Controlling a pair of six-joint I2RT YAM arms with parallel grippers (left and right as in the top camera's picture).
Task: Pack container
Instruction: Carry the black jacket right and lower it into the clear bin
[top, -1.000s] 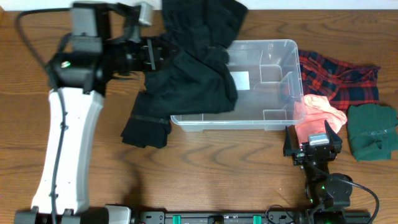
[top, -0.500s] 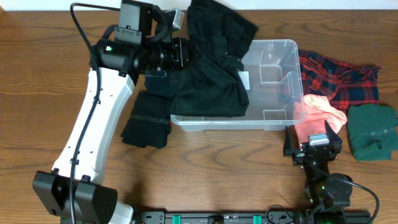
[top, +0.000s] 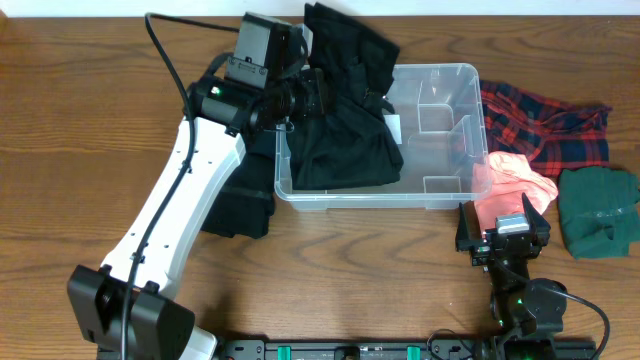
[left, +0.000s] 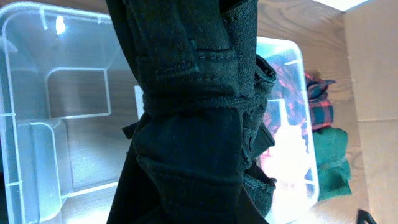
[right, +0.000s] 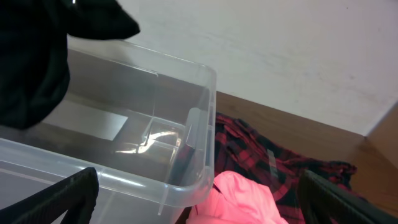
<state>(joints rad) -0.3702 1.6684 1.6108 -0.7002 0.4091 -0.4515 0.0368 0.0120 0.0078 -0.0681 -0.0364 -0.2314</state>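
Observation:
The container is a clear plastic tub with inner dividers at the middle back of the table. A black garment hangs from my left gripper, which is shut on it over the tub's left end. Most of the cloth lies inside the tub, and another dark garment lies on the table left of the tub. In the left wrist view the black garment fills the middle and hides the fingers, with the container below it. My right gripper rests open near the tub's front right corner, holding nothing.
A red plaid shirt lies right of the tub, with a pink cloth in front of it. A folded green cloth sits at the far right. The pink cloth and the plaid shirt lie just ahead of the right gripper.
My left arm has swung right with the black garment, bringing more of it over and into the tub. The right arm has not moved.

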